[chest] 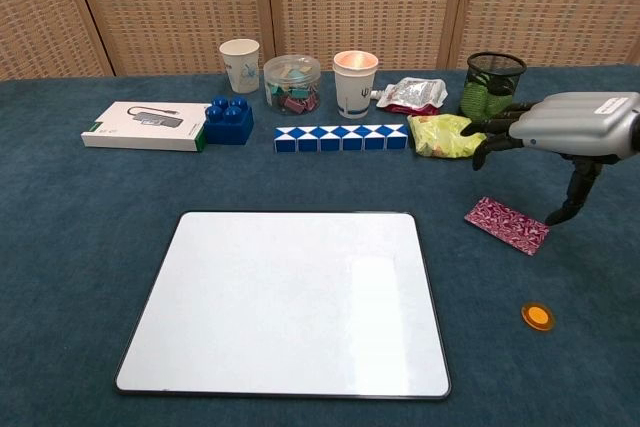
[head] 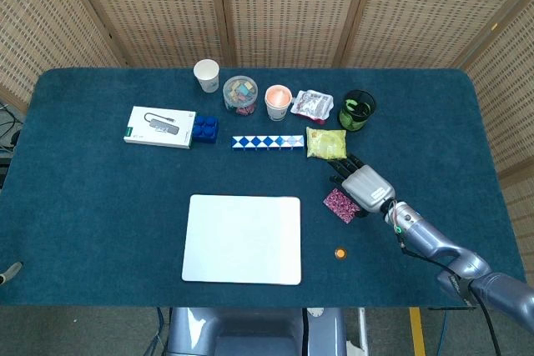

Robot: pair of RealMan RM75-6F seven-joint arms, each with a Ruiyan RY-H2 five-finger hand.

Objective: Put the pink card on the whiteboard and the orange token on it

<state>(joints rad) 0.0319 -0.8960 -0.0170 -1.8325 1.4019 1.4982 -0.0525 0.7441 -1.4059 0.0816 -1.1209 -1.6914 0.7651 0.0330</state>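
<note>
The pink patterned card (head: 340, 204) (chest: 506, 224) lies flat on the blue cloth, right of the whiteboard (head: 243, 238) (chest: 285, 300). A small orange token (head: 340, 253) (chest: 538, 316) sits on the cloth below the card. My right hand (head: 362, 184) (chest: 560, 132) hovers just above the card's far right side, palm down, fingers spread and holding nothing; its thumb (chest: 568, 197) points down close to the card's right end. The left hand just shows at the head view's left edge.
Along the back stand a white box (head: 160, 127), blue block (head: 204, 129), paper cups (head: 207, 74) (head: 278, 102), a jar of clips (head: 240, 94), a blue-white snake puzzle (head: 268, 141), snack packets (head: 325, 142) (head: 313, 105) and a black mesh cup (head: 358, 109).
</note>
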